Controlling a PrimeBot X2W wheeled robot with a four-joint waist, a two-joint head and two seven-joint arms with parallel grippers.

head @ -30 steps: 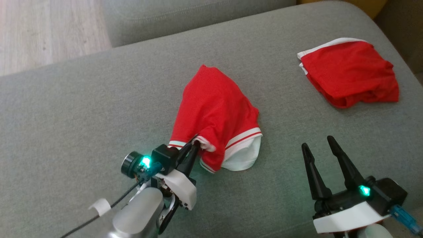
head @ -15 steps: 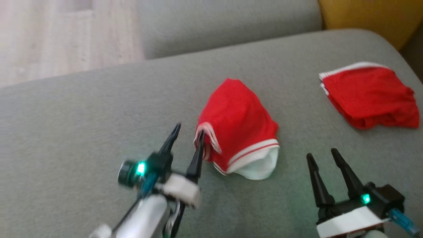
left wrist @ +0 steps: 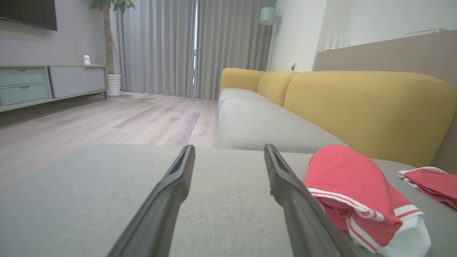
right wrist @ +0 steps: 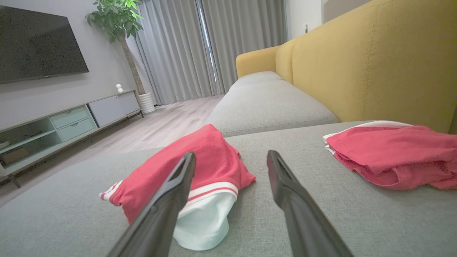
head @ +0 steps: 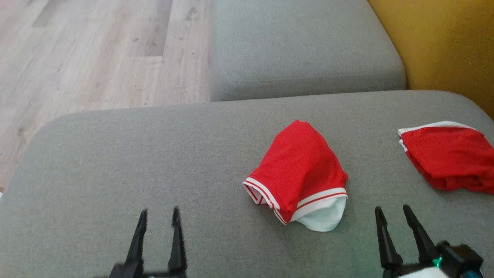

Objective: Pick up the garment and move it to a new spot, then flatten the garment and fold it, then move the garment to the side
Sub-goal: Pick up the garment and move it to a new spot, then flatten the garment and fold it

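**Red garment loose, nothing held**

I see the garment lying crumpled on the grey sofa cushion, right of centre. My left gripper sits near-left, apart from it, fingers spread and empty. My right gripper, near-right, is spread and empty too. A second garment, also red, lies far right.

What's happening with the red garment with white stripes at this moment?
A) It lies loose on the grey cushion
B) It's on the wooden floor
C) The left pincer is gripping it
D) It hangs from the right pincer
A: the striped red garment rests on the grey cushion, while the left pincer and right pincer both stand open and apart from it.
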